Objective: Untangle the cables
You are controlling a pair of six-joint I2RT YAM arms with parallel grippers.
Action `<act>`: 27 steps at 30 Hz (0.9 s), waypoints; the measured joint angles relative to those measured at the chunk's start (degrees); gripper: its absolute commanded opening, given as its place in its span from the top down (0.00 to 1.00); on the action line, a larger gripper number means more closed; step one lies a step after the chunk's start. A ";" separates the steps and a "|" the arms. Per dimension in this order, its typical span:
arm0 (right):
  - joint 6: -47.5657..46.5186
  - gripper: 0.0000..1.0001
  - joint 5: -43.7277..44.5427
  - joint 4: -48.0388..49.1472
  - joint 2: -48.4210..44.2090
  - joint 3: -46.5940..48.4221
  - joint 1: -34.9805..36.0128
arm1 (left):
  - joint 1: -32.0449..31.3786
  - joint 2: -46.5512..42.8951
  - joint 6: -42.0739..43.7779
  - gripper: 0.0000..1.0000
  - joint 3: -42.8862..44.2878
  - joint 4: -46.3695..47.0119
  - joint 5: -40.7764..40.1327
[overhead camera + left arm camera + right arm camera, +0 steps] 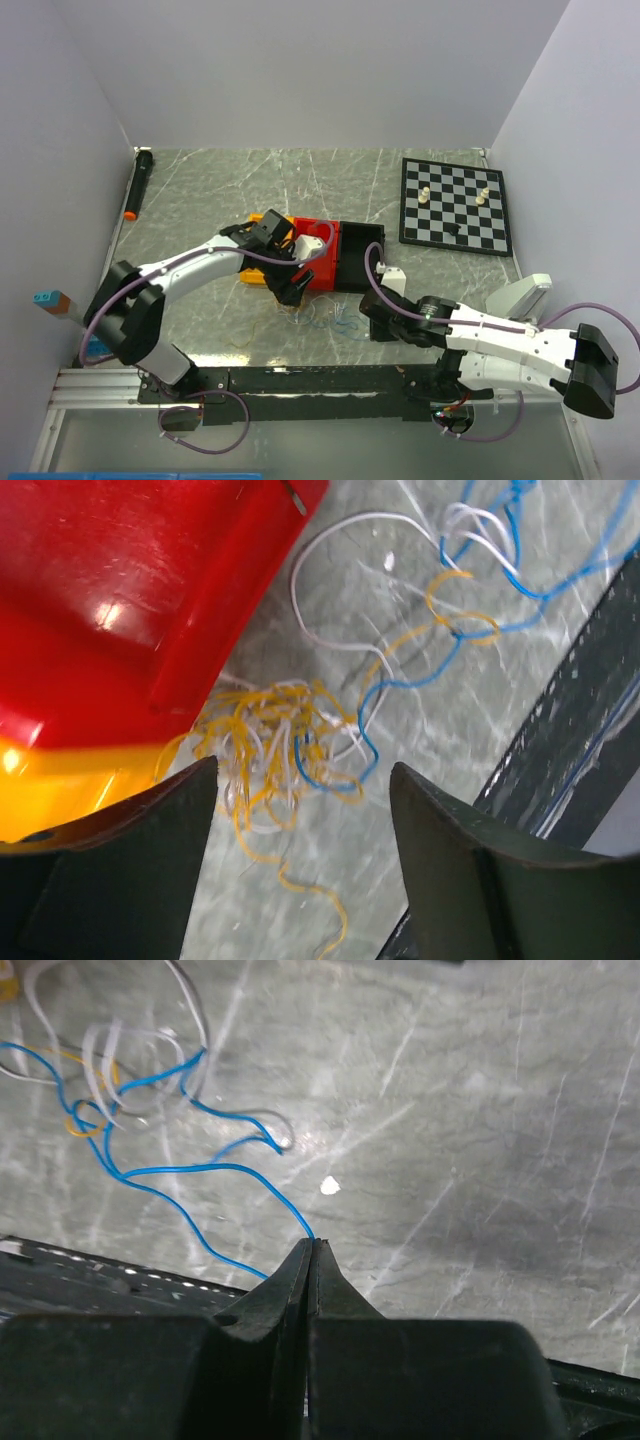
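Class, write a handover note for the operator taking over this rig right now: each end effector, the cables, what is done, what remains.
Left end effector: open, poised over the knotted clump of yellow, white and blue cables beside the red bin.
Right end effector: shut on one end of the blue cable.
Done: part of the blue cable lies stretched out loose from the clump.
Left: the clump is still knotted, the blue cable still loops through white and yellow strands, and no cable lies fully apart.
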 measured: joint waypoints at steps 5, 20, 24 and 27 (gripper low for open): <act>-0.52 1.00 -2.03 2.19 -1.16 -3.28 0.00 | -2.05 4.72 -2.43 0.59 -0.35 3.41 -0.31; -4.87 1.00 -3.78 6.01 -3.93 -3.93 0.15 | -5.77 6.84 -0.31 0.99 -0.46 -0.02 -2.95; -5.88 1.00 -1.79 2.80 -6.64 -0.52 0.15 | -3.65 1.49 2.03 0.99 -2.23 -4.04 -6.03; -6.67 1.00 0.20 0.83 -8.94 3.56 0.17 | 1.16 -5.11 4.68 0.99 -3.87 -7.82 -8.74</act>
